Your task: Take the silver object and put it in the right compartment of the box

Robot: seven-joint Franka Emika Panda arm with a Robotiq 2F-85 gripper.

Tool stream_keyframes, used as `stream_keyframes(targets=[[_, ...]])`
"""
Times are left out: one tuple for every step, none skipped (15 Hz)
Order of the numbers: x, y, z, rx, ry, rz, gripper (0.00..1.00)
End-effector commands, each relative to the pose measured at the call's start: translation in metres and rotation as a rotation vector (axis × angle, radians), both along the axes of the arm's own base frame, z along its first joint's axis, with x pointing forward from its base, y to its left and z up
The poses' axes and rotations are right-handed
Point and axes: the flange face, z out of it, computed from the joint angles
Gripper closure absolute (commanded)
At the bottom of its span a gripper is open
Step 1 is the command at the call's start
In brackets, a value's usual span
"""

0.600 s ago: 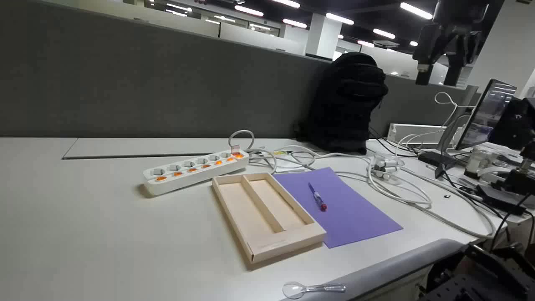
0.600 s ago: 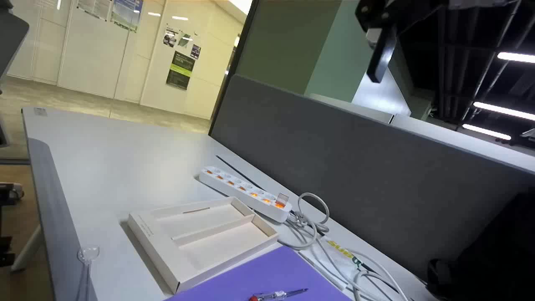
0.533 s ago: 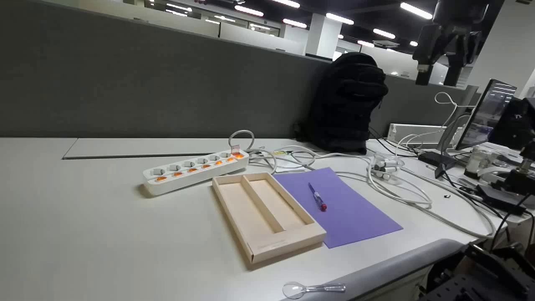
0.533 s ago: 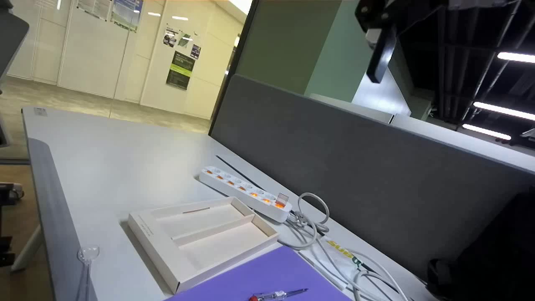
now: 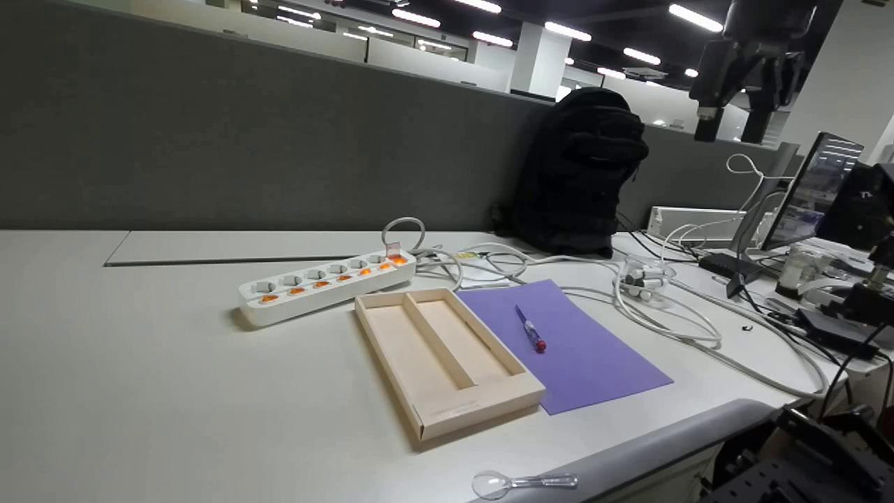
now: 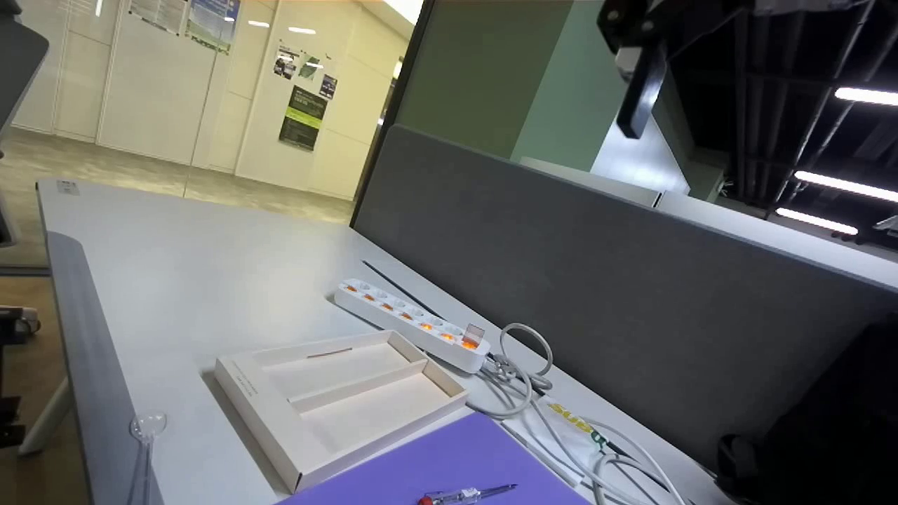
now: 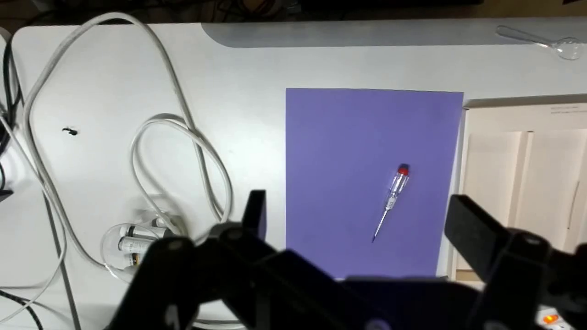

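Black two-fingered pincer (image 5: pixel 730 131): hangs high over the white bench (image 5: pixel 174 391), its fingers standing well apart, background showing between them from here.
Slim screwdriver with silver metal shaft, clear handle and red cap (image 7: pixel 393 195): down on the flat purple sheet (image 7: pixel 335 151), well apart from the pincer, red end towards the bench's grey edge; the wrist view shows it in the gap between the fingers.
Shallow rectangular pale-wood tray with a lengthwise slat (image 5: pixel 482 405): flat on the bench, just beside the sheet; I can't tell whether the two touch.
Long pale-wood right compartment (image 5: pixel 464 339): the trough between slat and sheet-side wall, its floor in plain sight.
White power strip with orange switches (image 5: pixel 328 298): set slantwise near the tray's far end.
Clear plastic spoon (image 5: pixel 545 481): handle lying along the grey edge.
Bulky black backpack (image 5: pixel 580 175): upright by the dark grey partition (image 5: pixel 265 140).
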Motion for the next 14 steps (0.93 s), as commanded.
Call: stream_keyframes(targets=[[0.000, 0.000, 0.000, 0.000, 0.001, 0.000, 0.00], [0.000, 0.000, 0.001, 0.000, 0.001, 0.000, 0.00], [0.000, 0.000, 0.001, 0.000, 0.001, 0.000, 0.00], [0.000, 0.000, 0.001, 0.000, 0.000, 0.000, 0.00], [0.003, 0.000, -0.002, -0.017, -0.015, -0.015, 0.00], [0.006, -0.002, -0.005, -0.033, -0.035, -0.018, 0.00], [0.011, -0.004, -0.007, -0.043, -0.085, -0.035, 0.00], [0.016, -0.005, -0.009, -0.046, -0.121, -0.044, 0.00], [0.022, -0.007, -0.014, -0.056, -0.151, -0.060, 0.00], [0.026, -0.008, -0.020, -0.060, -0.174, -0.072, 0.00], [0.032, -0.009, -0.029, -0.065, -0.187, -0.082, 0.00], [0.037, -0.009, -0.037, -0.066, -0.195, -0.090, 0.00], [0.043, -0.007, -0.048, -0.063, -0.194, -0.097, 0.00], [0.048, -0.006, -0.059, -0.061, -0.187, -0.100, 0.00]])
